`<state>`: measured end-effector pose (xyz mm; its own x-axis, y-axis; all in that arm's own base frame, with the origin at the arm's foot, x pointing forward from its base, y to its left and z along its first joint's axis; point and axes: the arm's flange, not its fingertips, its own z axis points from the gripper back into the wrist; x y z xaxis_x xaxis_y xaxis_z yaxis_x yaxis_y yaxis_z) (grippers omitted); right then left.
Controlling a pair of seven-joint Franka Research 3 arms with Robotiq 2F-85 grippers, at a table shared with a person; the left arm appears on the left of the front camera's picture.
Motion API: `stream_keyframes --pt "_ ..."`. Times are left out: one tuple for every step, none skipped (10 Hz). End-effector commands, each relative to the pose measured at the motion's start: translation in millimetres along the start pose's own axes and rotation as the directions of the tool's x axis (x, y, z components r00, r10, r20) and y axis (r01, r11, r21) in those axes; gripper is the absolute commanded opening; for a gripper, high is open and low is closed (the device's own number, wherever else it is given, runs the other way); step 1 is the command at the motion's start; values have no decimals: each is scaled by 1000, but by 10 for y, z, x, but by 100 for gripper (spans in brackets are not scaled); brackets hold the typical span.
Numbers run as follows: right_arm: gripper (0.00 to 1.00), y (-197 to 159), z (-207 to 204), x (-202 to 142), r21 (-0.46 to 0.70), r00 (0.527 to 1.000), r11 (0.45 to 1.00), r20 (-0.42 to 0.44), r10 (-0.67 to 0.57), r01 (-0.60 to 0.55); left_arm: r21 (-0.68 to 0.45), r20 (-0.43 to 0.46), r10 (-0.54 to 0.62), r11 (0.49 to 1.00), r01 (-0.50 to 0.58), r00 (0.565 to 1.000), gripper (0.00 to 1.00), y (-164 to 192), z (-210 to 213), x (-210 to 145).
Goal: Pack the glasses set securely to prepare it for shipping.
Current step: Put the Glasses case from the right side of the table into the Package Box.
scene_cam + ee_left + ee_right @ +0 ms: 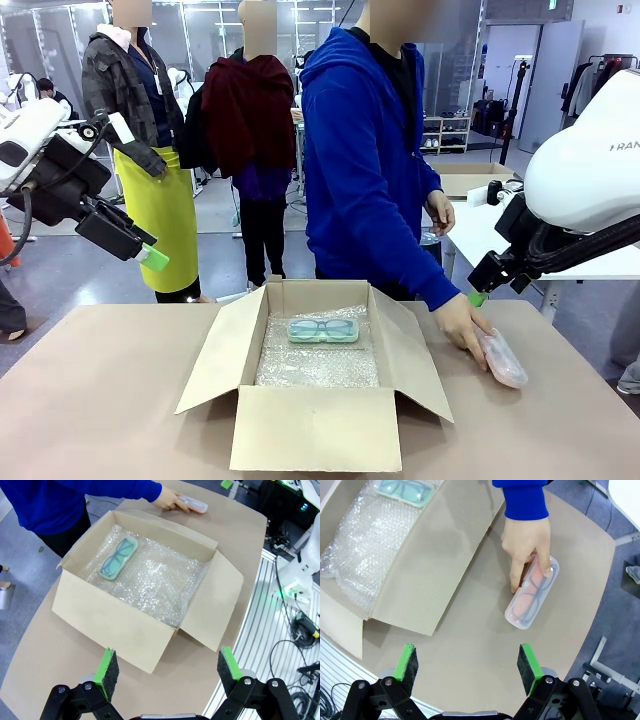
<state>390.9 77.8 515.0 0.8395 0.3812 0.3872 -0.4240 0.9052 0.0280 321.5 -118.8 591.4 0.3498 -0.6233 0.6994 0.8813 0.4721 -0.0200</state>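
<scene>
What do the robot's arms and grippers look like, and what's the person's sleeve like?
Both arms have white shells; the right arm carries dark lettering, the left arm a black cable. The left gripper and right gripper are black, two-fingered, with green pads. The person's sleeve is blue.

foreground: tan tabletop (pixel 100 400), 6 o'clock | grey floor (pixel 60 280), 9 o'clock | white table (pixel 475 240), 3 o'clock | shelf unit (pixel 445 135) and clothes rail (pixel 600 85), 2 o'clock | light: bright, even
</scene>
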Motion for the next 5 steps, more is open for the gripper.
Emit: stream_keyframes --pt "100 1 3 25 -4 1000 1000 3 3 -3 -23 10 -19 1000 19 1000 100 19 31 -12" --pt "100 1 3 25 -4 1000 1000 3 3 -3 -23 10 -19 1000 19 1000 100 19 31 -12" --pt "100 1 3 25 -4 1000 1000 3 3 -3 -23 10 -19 1000 19 1000 100 19 31 -12" --pt "100 1 3 25 -4 1000 1000 3 3 -3 -23 10 -19 1000 19 1000 100 19 31 -12" --pt "100 0 0 0 0 1000 1000 0 0 0 -23 10 -19 1000 19 1000 100 19 31 -12"
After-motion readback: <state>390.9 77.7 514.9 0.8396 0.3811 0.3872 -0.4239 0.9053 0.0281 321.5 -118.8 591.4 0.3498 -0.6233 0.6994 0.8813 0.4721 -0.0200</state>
